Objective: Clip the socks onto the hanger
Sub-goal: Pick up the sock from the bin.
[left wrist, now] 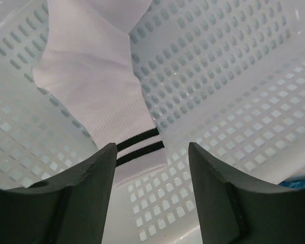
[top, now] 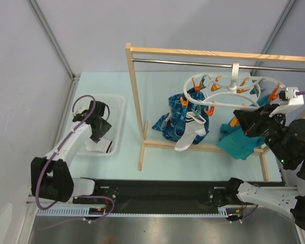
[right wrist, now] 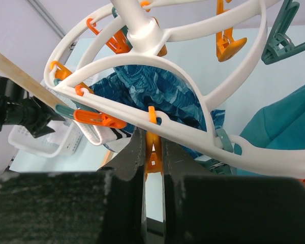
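One white sock with black cuff stripes lies in the white basket; it also shows in the top view. My left gripper is open just above its cuff, holding nothing; in the top view it is inside the basket. The other sock hangs clipped to the white oval hanger, and its cuff shows in the right wrist view. My right gripper is shut on an orange clip under the hanger's ring; in the top view it is at the hanger's near right.
The hanger hooks on the metal rail of a wooden rack. A blue patterned cloth and a teal garment also hang from it. The basket stands at the left, next to the grey side wall.
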Motion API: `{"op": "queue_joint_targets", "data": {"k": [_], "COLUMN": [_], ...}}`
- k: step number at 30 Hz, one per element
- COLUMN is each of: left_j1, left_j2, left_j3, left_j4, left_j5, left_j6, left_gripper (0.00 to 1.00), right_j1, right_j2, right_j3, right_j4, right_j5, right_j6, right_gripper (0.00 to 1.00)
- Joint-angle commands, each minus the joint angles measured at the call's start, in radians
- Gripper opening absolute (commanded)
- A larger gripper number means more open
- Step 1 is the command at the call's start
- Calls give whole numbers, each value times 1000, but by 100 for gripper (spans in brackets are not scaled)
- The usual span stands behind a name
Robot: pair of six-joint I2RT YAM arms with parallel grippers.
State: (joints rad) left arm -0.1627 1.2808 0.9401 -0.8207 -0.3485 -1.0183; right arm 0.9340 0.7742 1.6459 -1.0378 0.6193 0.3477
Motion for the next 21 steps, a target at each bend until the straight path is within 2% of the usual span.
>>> {"op": "queue_joint_targets", "data": {"k": [1, 4, 8, 15, 16, 18, 19, 21], "left_j1": [8, 8, 8, 17, 20, 23, 26, 28], "left_j2": [61, 118, 198, 202, 210, 221, 235, 238], "left_j3": [-35, -47, -70, -172, -175, -176, -176, -175], "left_j4": [44, 71, 78, 146, 147, 160, 167, 176], "left_j5": [49, 85, 63, 32, 32, 36, 42, 49], "left_j6": [-91, -121, -161, -247, -253, -255, -247, -241], "left_gripper": [61, 57, 56, 49, 40, 35, 24, 14], "right_j1": [3, 3, 3, 3, 3, 3, 3, 3], "right_j2": [-16, -18, -21, -24, -24, -26, -29, -30], "right_j3": [-4, -9, -11, -17, -18, -18, -18, -23], "right_j4": [-10, -8, -8, -4, -2, -4, -4, 1], "right_j5": [-29, -32, -38, -56, -55, -56, -58, -61], "right_j6": [10, 16, 19, 22, 22, 22, 22, 25], "right_gripper": [0, 0, 0, 0, 0, 0, 0, 0]}}
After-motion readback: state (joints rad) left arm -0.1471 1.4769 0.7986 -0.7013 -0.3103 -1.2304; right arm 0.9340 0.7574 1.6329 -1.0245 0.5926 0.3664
